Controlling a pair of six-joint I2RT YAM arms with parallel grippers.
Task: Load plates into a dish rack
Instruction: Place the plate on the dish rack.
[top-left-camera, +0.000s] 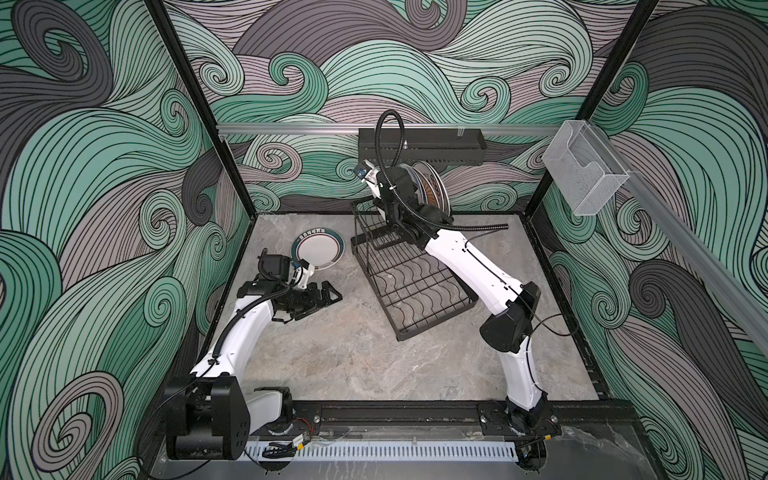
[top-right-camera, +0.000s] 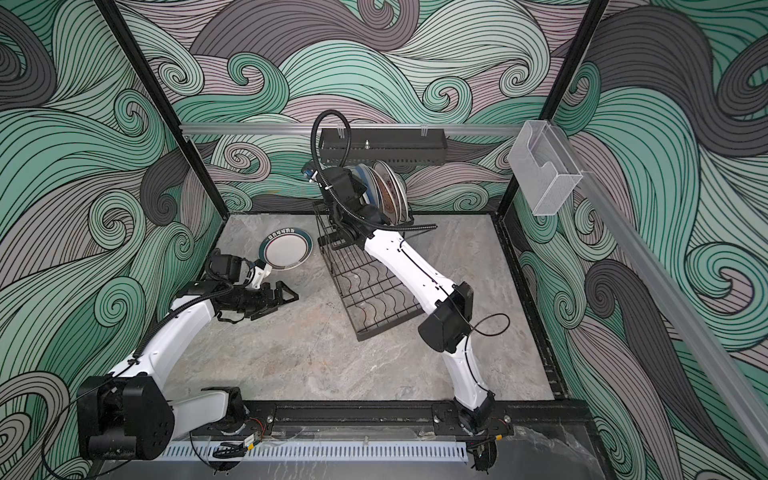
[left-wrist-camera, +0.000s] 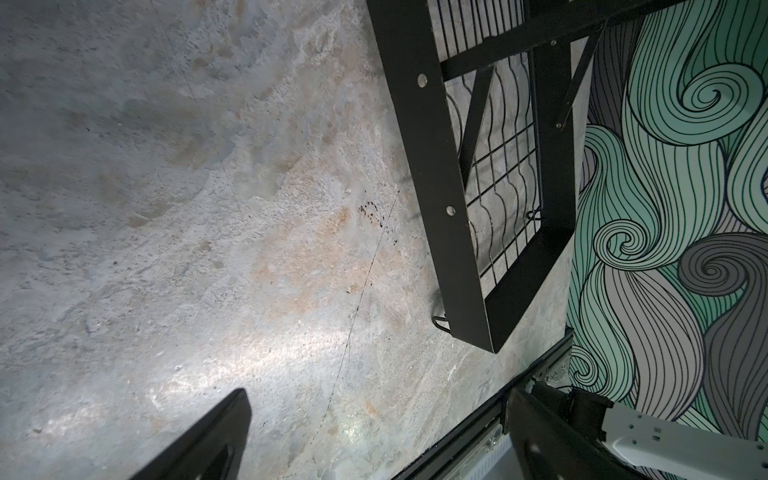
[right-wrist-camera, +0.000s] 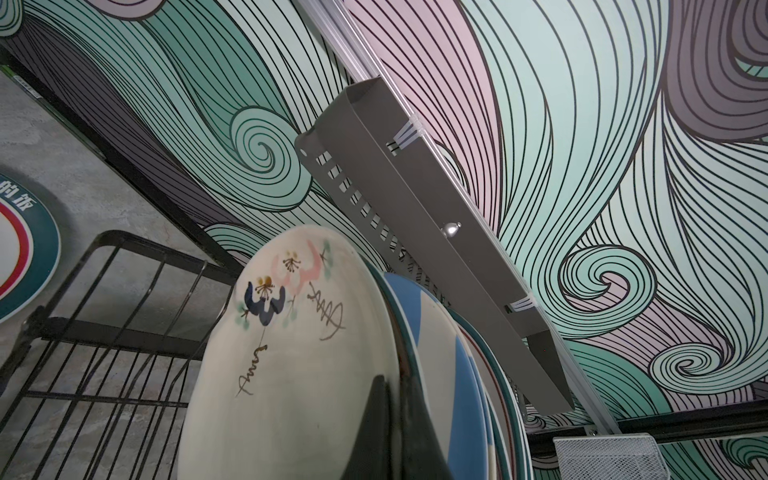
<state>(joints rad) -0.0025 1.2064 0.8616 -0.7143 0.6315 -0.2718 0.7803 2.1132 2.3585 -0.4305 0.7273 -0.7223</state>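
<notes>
Cream in colour, the flowered plate (right-wrist-camera: 299, 374) stood on edge at the raised far tier of the dish rack (left-wrist-camera: 434, 166). The right gripper (right-wrist-camera: 397, 419) was closed tight on its rim, with a blue-and-cream striped plate (right-wrist-camera: 436, 353) just behind. The teal-rimmed plate (top-left-camera: 320, 251) lay flat on the stone table (top-left-camera: 353, 365), far left. Just nearer, the left gripper (top-left-camera: 326, 296) hung spread wide, holding nothing.

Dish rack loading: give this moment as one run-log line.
left gripper: open, empty, over table | right gripper: shut on flowered plate, upright at dish rack | teal-rimmed plate: flat on table
</notes>
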